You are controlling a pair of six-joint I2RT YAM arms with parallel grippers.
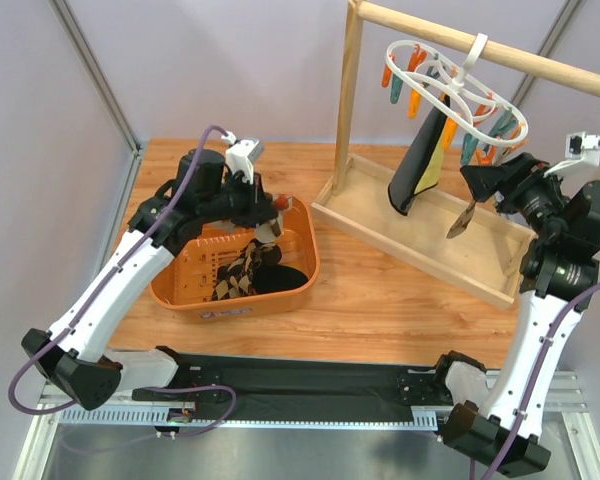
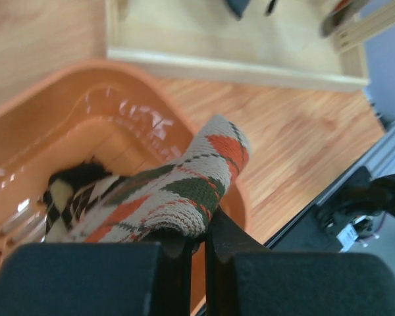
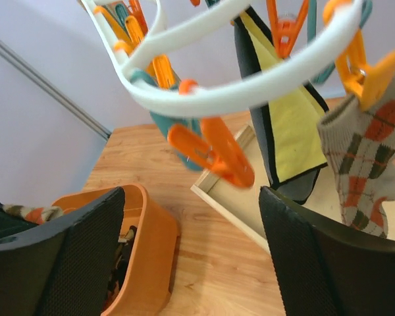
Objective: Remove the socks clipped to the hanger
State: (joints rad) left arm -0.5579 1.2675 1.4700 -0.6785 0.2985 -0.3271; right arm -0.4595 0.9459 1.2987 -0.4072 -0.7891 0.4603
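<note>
The white oval hanger with orange and teal clips hangs by its hook from the wooden rail. A black-and-yellow sock and an argyle sock are clipped to it. My right gripper is open and empty just under the ring's right side. In the right wrist view the ring is above my open gripper, with the black-and-yellow sock and the argyle sock beyond the right finger. My left gripper is shut on an argyle sock above the orange basket.
The basket holds several socks, argyle and black. The wooden rail frame's post and tray base stand at the back right. A black mat lies along the near edge between the arm bases.
</note>
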